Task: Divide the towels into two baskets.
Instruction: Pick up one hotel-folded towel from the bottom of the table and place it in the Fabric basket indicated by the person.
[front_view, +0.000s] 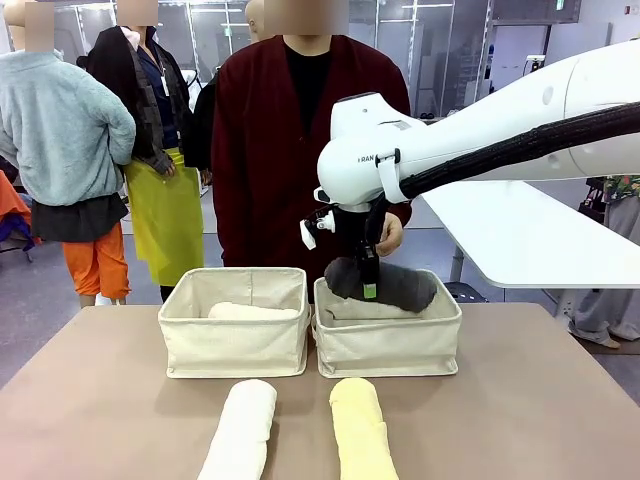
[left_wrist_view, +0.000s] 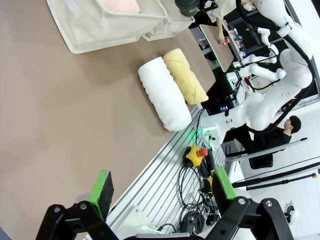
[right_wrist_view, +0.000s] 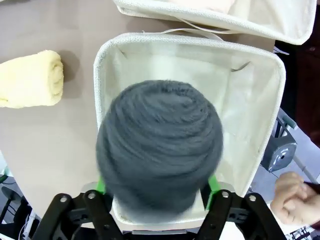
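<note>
Brown tabletop (front_view: 520, 400) runs from the near edge to a person (front_view: 270, 150) in a dark red cardigan standing at the far side. The white right arm (front_view: 480, 140) reaches in over the middle. Two cream canvas baskets sit side by side and almost touching. The left basket (front_view: 235, 345) holds the pale pinkish-beige towel (front_view: 250, 312) lying low inside. The dark grey towel (front_view: 395, 283) lies lengthwise across the top of the right basket (front_view: 390, 350), partly below its rim. On the near table the white towel (front_view: 243, 430) and the pale yellow towel (front_view: 360, 430) lie parallel, each in front of a basket. From the front they stand a little apart, while the left wrist view shows them pressed side to side, with a metal frame, cables and a red stop button (left_wrist_view: 202, 152) beyond the table edge. The right wrist view looks straight down on the grey roll, a blurred, swirled terry mass above the basket's pale floor, with the person's hand (right_wrist_view: 292, 195) at the corner. The right gripper (right_wrist_view: 156, 186) has its green pads flanking the roll; whether they press it cannot be told. The left gripper (left_wrist_view: 162, 192) hangs over bare table, its pads wide apart with nothing between them.
</note>
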